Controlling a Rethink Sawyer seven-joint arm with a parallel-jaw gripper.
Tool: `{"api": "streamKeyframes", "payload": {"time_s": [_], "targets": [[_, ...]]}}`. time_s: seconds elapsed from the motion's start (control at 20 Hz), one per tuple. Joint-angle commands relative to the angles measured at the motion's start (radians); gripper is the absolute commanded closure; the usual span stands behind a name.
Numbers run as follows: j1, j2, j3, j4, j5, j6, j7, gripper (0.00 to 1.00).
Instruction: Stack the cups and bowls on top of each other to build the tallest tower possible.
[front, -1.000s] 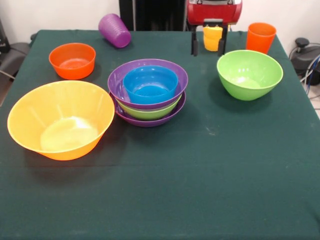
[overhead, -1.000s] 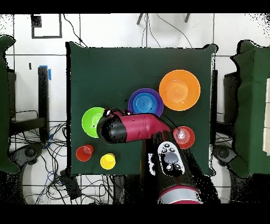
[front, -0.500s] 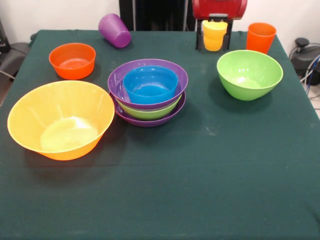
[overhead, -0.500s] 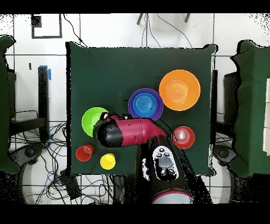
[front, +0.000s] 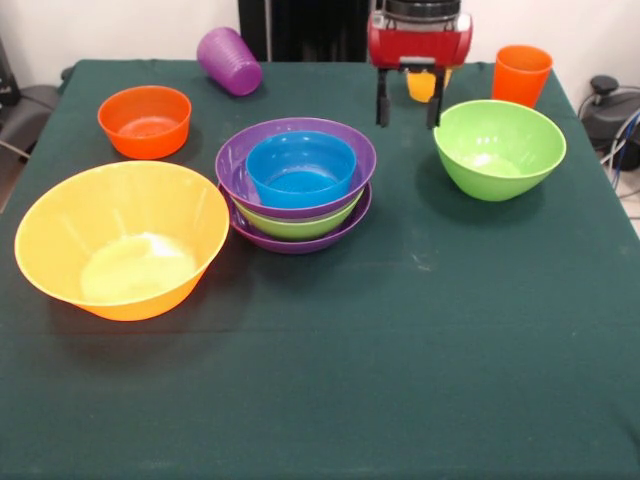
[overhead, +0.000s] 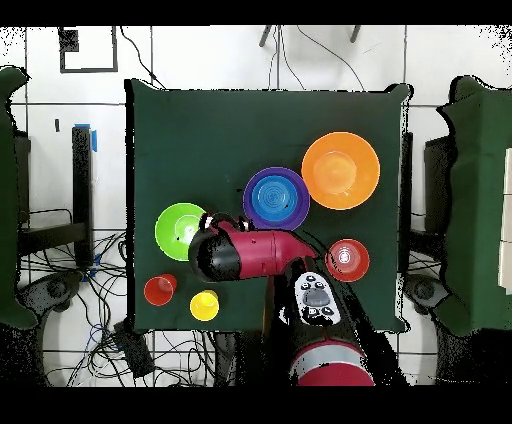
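Note:
The tower (front: 297, 185) is a purple, a green and a purple bowl nested, with the small blue bowl (front: 300, 165) on top; it also shows in the overhead view (overhead: 277, 197). My gripper (front: 407, 120) hangs open and empty at the far side, between the tower and the loose green bowl (front: 498, 148). A yellow-orange cup (front: 423, 87) stands upright just behind it, partly hidden. The orange-red cup (front: 521, 72) stands at the far right. The ribbed purple cup (front: 229, 60) lies tilted at the far left. The very large yellow-orange bowl (front: 120, 240) and the small red-orange bowl (front: 145, 120) sit at the left.
In the overhead view the arm (overhead: 240, 255) covers the table's near-robot middle, beside the green bowl (overhead: 178, 228), the yellow cup (overhead: 204, 305) and the orange-red cup (overhead: 160, 290). Cables lie on the floor around the table (front: 400, 380).
My gripper has come down and shifted a little left in the front view, toward the table's middle. The yellow cup has stayed in place behind it. Nothing else moved.

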Motion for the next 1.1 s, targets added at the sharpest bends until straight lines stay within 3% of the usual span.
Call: {"api": "streamKeyframes", "payload": {"time_s": [0.05,0.45,1.1], "targets": [[0.038,0.104,-0.003,0.008,0.029,-0.096,0.181,0.00],[0.099,0.057,-0.034,0.038,0.087,-0.074,0.207,0.00],[0.152,0.072,-0.061,0.067,0.138,-0.135,0.222,0.00]]}}
